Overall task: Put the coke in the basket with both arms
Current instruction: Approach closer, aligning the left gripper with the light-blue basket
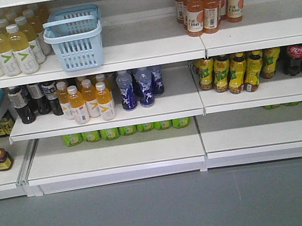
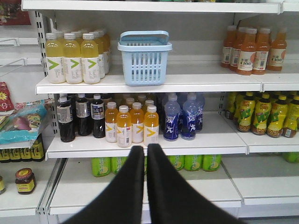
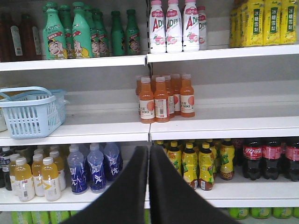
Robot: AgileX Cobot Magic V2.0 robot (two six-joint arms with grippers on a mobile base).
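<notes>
The coke bottles [image 1: 298, 58] stand at the right end of the middle shelf, with red caps and red labels; they also show in the right wrist view [image 3: 272, 158]. The pale blue basket [image 1: 75, 37] stands on the shelf above, left of centre; it also shows in the left wrist view [image 2: 144, 57] and the right wrist view [image 3: 31, 112]. My left gripper [image 2: 146, 148] is shut and empty, well back from the shelves. My right gripper [image 3: 149, 149] is shut and empty, also back from the shelves, left of the coke. Neither arm shows in the front view.
Pale yellow bottles [image 1: 7, 49] stand left of the basket. Orange bottles [image 1: 209, 3] stand to its right. On the middle shelf are black bottles [image 1: 36, 100], orange-juice bottles [image 1: 86, 100], blue bottles [image 1: 138, 86] and yellow bottles [image 1: 238, 70]. Green cans [image 1: 125, 130] sit below. Grey floor [image 1: 168, 214] lies in front.
</notes>
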